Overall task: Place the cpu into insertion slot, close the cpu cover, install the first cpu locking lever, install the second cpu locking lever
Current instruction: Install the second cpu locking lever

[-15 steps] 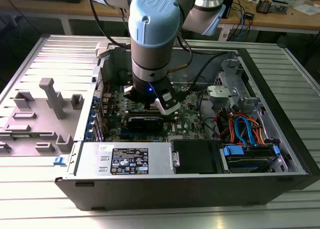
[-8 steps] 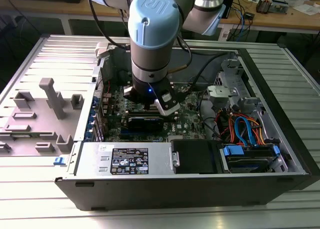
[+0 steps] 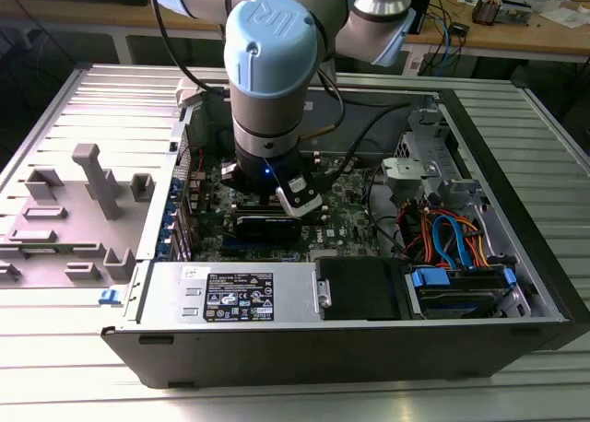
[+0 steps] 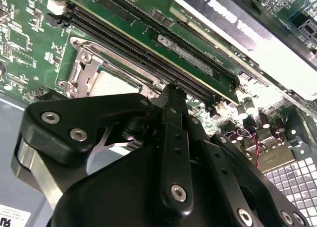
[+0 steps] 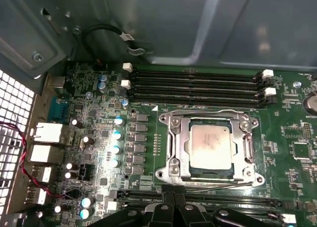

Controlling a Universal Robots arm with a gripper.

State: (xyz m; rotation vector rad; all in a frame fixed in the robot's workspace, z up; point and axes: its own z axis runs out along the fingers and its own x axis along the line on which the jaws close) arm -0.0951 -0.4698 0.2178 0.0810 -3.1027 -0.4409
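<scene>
Exterior view: from its left, a grey plastic fixture tray (image 3: 74, 210) lies on the ribbed metal desk (image 3: 55, 348), then the open black computer case (image 3: 369, 339) with the grey-and-blue robot arm (image 3: 267, 72) reaching down over its green motherboard (image 3: 346, 205), hiding the socket. The first wrist view looks straight onto the square silvery-rimmed insertion slot (image 5: 173, 138), beside the long black memory slots (image 5: 198, 88). The small square silvery-grey cpu (image 5: 211, 146) sits inside it, and the thin silvery cpu cover (image 5: 245, 146) frames the chip, lying flat. The black tool (image 5: 173, 207) hovers just beside the slot, fingertips together and holding nothing.
</scene>
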